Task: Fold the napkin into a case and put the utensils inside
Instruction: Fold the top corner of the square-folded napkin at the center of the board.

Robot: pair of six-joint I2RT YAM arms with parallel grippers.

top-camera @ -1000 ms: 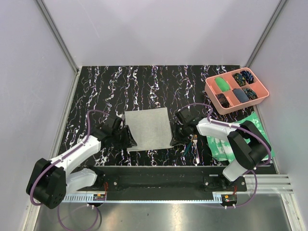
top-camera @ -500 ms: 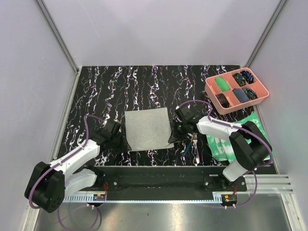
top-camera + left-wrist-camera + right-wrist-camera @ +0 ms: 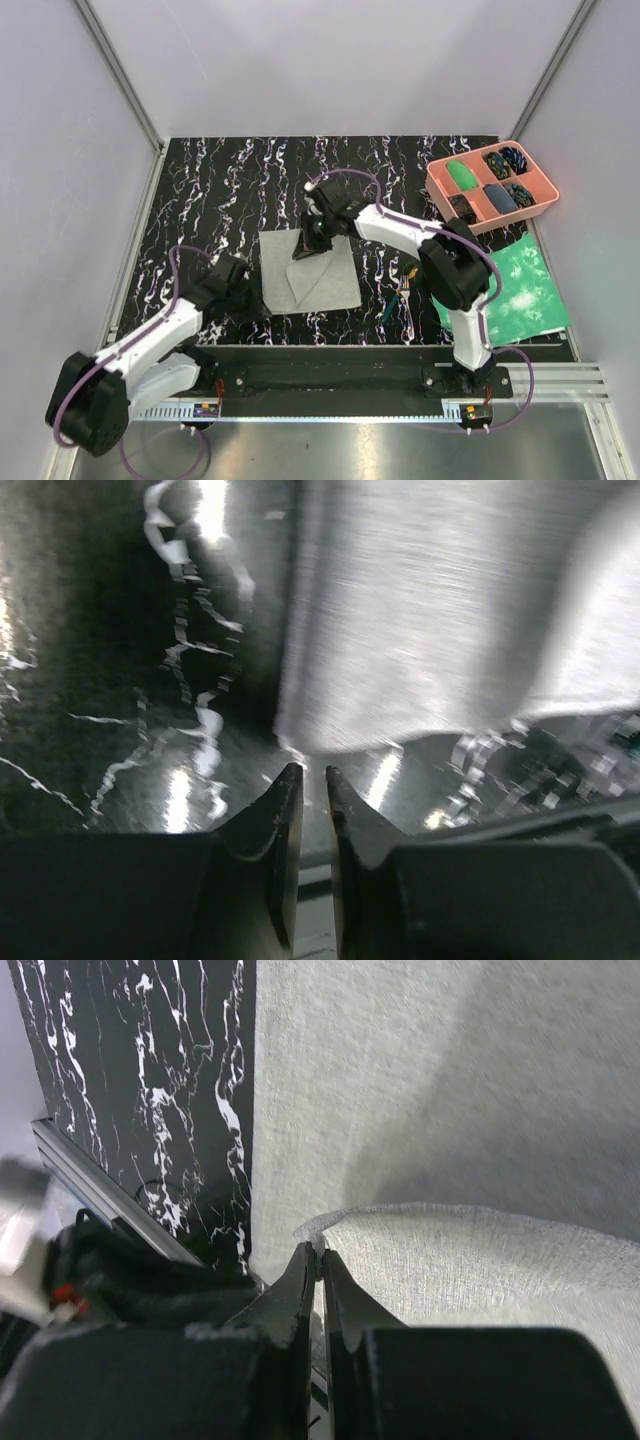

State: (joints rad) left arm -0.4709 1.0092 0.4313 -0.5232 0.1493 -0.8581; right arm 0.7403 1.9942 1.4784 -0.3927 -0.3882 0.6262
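One napkin [image 3: 430, 1090] corner in right gripper [image 3: 321, 1252]

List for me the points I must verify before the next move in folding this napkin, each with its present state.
1. Right end effector pinches a napkin corner: ok.
2. That corner lies turned over the cloth as a flap: ok.
3. Left end effector holds the near left corner: cannot tell. Its jaws are almost closed at the cloth's edge, but the picture is blurred.
4. Utensils lie off the napkin, to its right: ok.
5. Napkin is folded into a case: not ok, only one corner is turned over.
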